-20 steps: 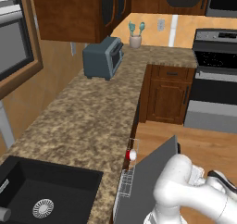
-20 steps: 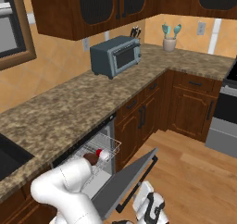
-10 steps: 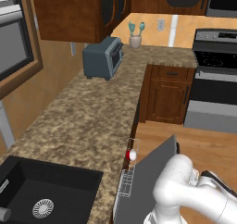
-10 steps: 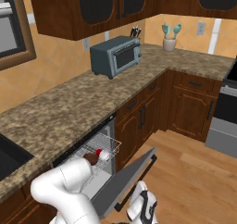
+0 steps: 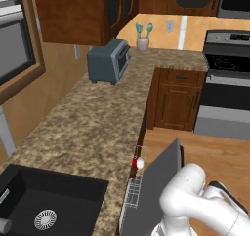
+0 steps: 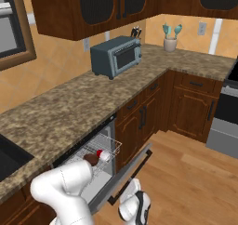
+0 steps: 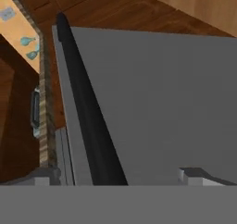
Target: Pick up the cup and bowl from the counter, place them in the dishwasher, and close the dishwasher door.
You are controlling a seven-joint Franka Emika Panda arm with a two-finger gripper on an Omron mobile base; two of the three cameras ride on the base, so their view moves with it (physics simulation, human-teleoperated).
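- The dishwasher door (image 6: 122,174) stands half-raised; the cup (image 6: 103,155) and the bowl (image 6: 91,159) lie in the rack (image 6: 108,146).
- The pincer (image 7: 118,177) sits spread against the door's front, near its handle (image 7: 85,112).

Left base cam sits high behind the arm, looking forward and down along the speckled brown granite counter (image 5: 88,127). Right base cam looks over that same counter (image 6: 69,108) from the other side, slightly lower. Both catch the half-open dark grey dishwasher door (image 5: 156,181) (image 6: 123,175). Hand cam is right up close against that door's flat panel (image 7: 157,102).
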